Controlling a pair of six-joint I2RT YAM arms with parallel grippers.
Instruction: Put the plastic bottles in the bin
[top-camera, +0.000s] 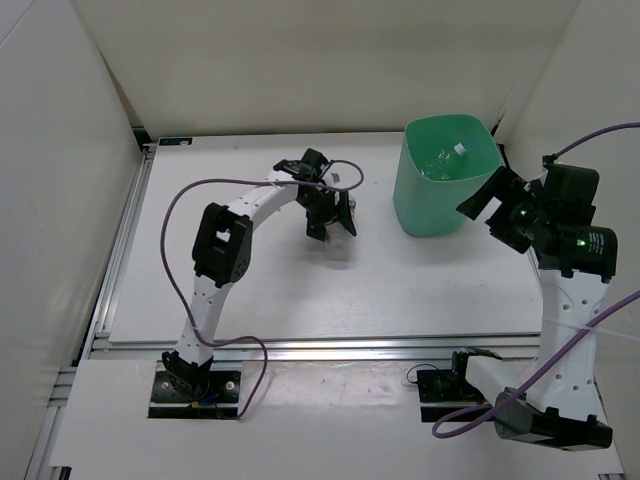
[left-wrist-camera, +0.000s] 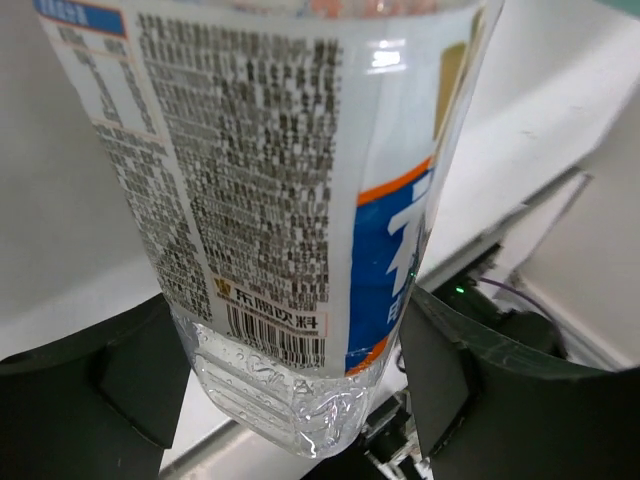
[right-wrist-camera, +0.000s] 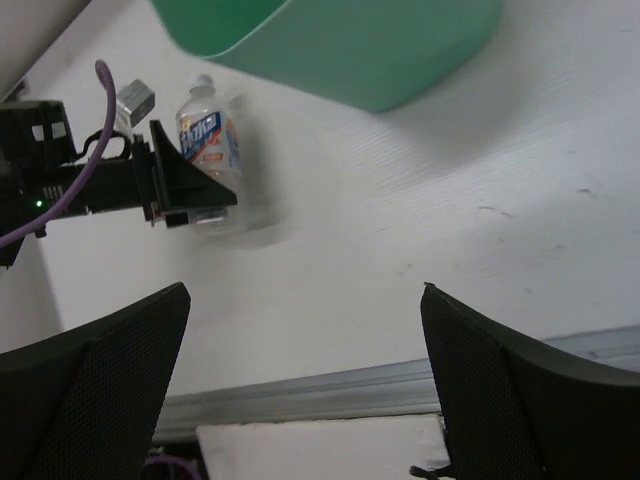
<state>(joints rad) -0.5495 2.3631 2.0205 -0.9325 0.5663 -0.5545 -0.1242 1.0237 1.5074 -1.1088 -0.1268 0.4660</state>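
the right gripper (right-wrist-camera: 305, 290) is held wide open just beside the bin (top-camera: 430, 210). left of the bin, a labelled bottle (left-wrist-camera: 280, 180) is clamped low down by the left gripper (left-wrist-camera: 290, 370). at the far right, a white-capped bottle (top-camera: 455, 153) is seen inside the bin.

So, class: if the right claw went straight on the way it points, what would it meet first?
Most likely the table, just short of the bin. The right claw tilts down towards it, though depth is hard to judge.
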